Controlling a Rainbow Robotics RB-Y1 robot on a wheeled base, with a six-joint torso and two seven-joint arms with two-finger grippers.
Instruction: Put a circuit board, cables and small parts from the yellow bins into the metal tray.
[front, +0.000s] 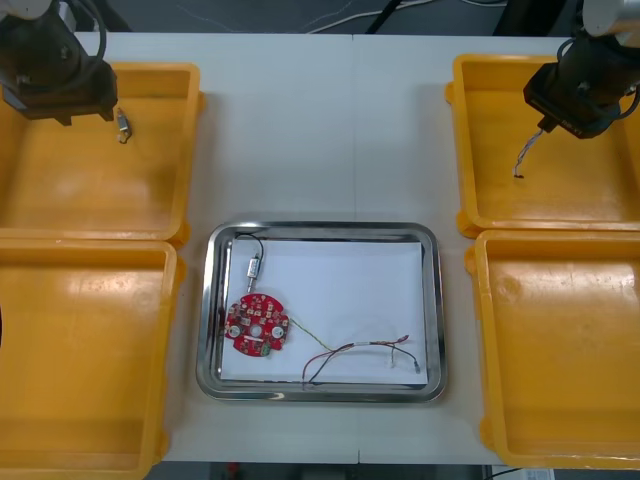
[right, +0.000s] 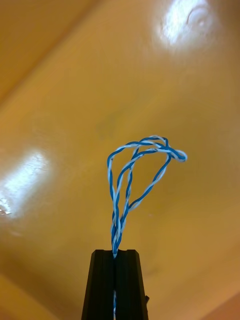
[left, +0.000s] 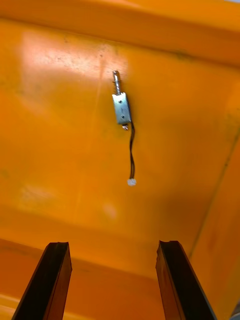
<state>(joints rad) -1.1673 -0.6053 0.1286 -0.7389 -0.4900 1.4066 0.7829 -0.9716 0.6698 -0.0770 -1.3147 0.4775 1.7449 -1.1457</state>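
Since the right gripper (right: 115, 254) has its fingers pressed together on one end of the twisted blue and white cable (right: 155, 142), the rest of it hangs free beyond the fingertips in a few loose loops, above the floor of a yellow bin (front: 580, 190). The cable looks very light and limp. It will likely swing and sag when carried, and its thin strands give the fingers little to bite on, so a jerk could pull it out. It is not fragile, but a trailing loop might catch on the bin's wall. The metal tray (front: 212, 310) lies well away from this gripper, toward the middle of the table. It already holds a red circuit board (front: 256, 324), thin cables (front: 360, 347) and a metal piece (front: 254, 267).

The left gripper (left: 114, 245) has its fingers spread wide with nothing between them, over another bin (front: 90, 180). A small metal part (left: 122, 107) lies on that bin's floor straight ahead of the fingertips and well apart from them, its short black lead pointing back toward the fingers. It looks stiff, smooth and heavier than the cable. The blocky body seems the place to take hold, across its flat sides, not the thin lead
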